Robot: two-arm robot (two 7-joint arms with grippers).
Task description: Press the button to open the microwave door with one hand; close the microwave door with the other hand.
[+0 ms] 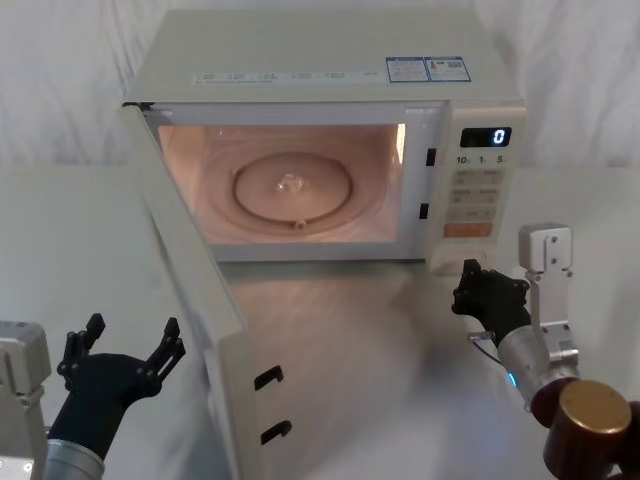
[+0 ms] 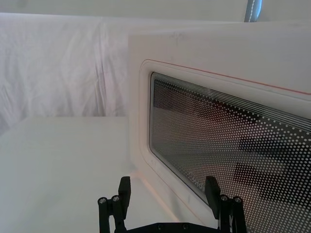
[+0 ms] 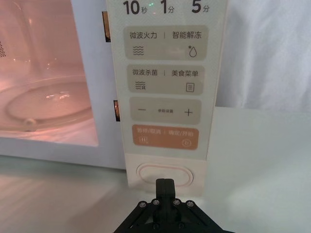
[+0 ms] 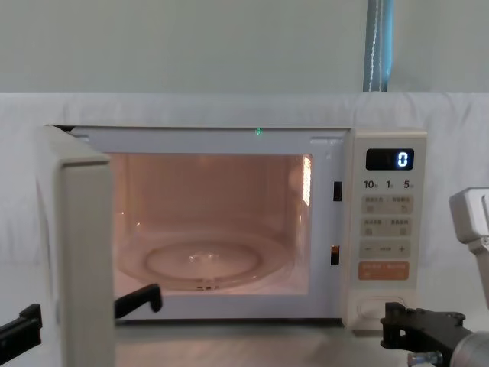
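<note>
Nearest the robot, the left gripper (image 1: 125, 350) is seen with its jaws spread wide, holding nothing; the outer face of the microwave door (image 2: 228, 141) lies just beyond and to the side of the fingertips (image 2: 212, 188), near but not shown touching. The door stands swung fully out, edge-on toward the robot, its mesh window facing the left jaws.

The right gripper (image 3: 164, 185) is held with its jaws closed together into a single point, empty. The button (image 3: 164, 174) lies directly ahead of that point, just beyond it; whether contact exists cannot be told. The orange key (image 3: 164, 137) sits above the button on the control panel (image 1: 476, 190).

Farther back, the lit cavity and its glass turntable (image 4: 206, 264) are exposed, so the opening step is judged done and closing is judged to remain.

Risks are judged as follows: the door could be missed or merely grazed if the open left jaws were swept past its edge; a fingertip could catch on the door's edge; the light oven could be shoved along the table (image 1: 380, 340) by a hard push far from the hinge.
</note>
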